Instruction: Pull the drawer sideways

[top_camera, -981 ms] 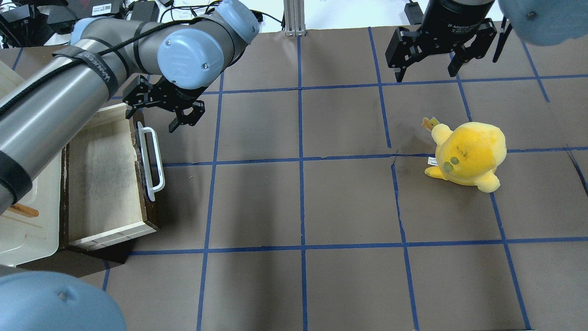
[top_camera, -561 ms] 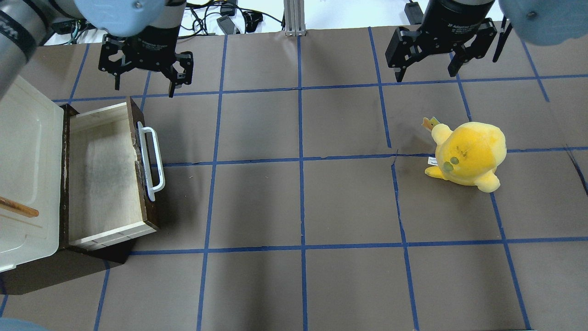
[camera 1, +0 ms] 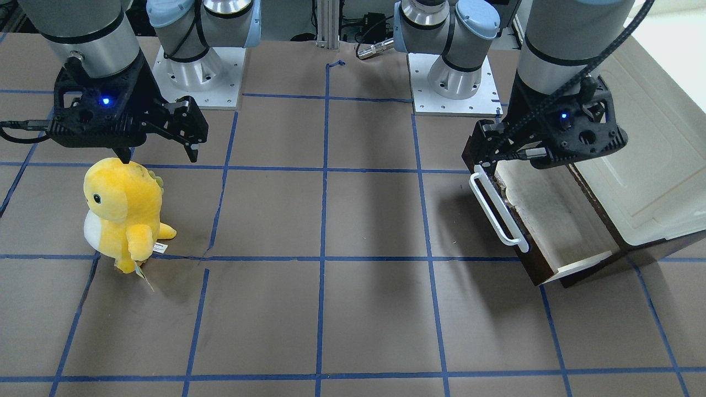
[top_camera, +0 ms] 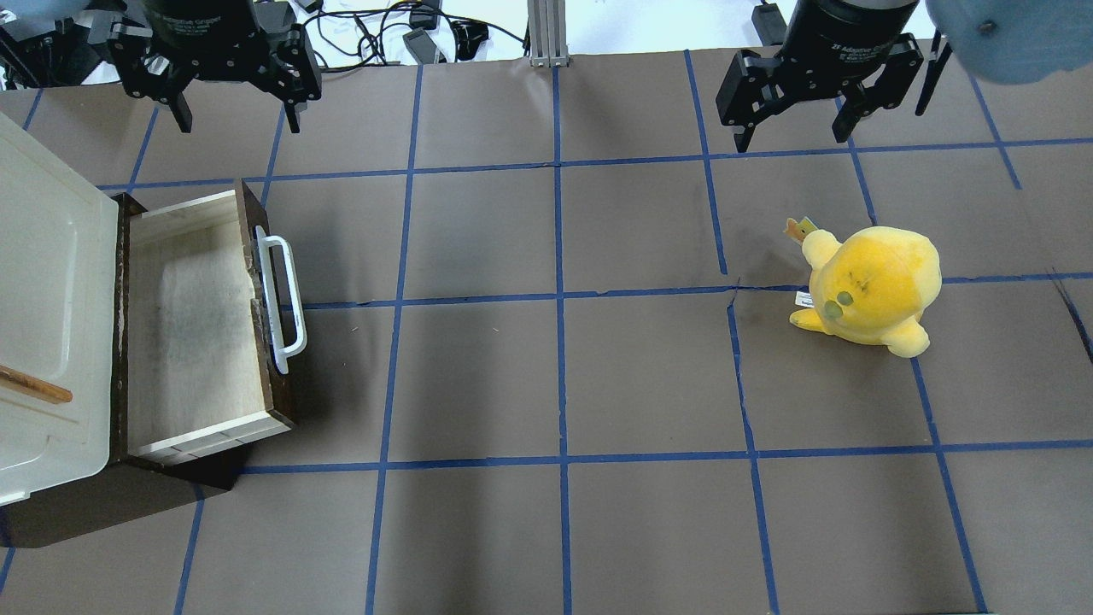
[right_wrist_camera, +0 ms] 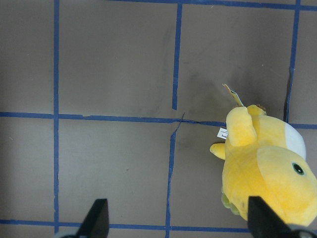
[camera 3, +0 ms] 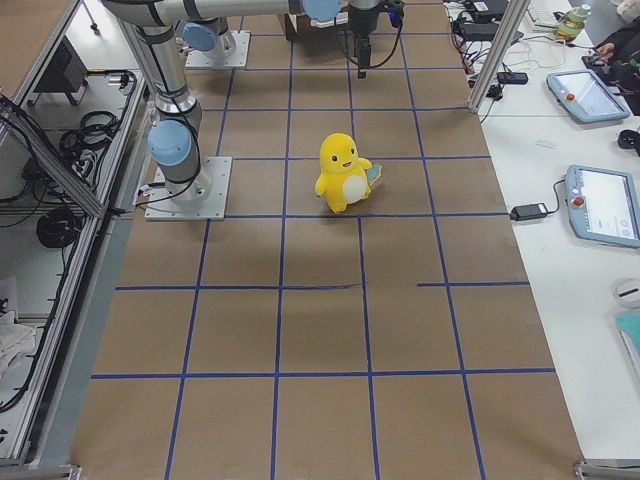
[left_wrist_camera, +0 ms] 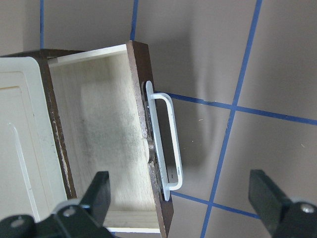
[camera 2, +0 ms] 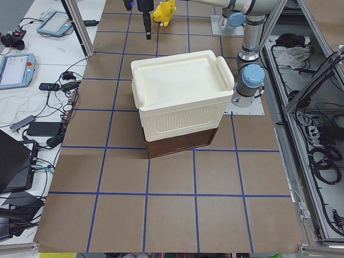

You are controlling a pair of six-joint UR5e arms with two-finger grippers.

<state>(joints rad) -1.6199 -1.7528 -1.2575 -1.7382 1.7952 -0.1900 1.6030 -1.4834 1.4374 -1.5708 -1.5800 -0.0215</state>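
We saw the table (top_camera: 649, 376), brown w/ a blue tape grid, filling the overhead frame. The white cabinet (top_camera: 43, 282) sat at the left edge. The drawer (top_camera: 184, 325) stuck out of its base at mid-left, pulled open. A yellow plush (top_camera: 871, 286) stood mid-right, well apart from it. Left gripper (top_camera: 237, 126) hung upper left, jaws spread, grasping nothing, apart from the white handle (top_camera: 282, 295). Right gripper (top_camera: 791, 141), upper right, was likewise spread & empty. In the front-facing view the left gripper's body hid the drawer's far corner.

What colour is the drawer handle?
The handle is white, on the dark brown drawer front; best in left wrist view.
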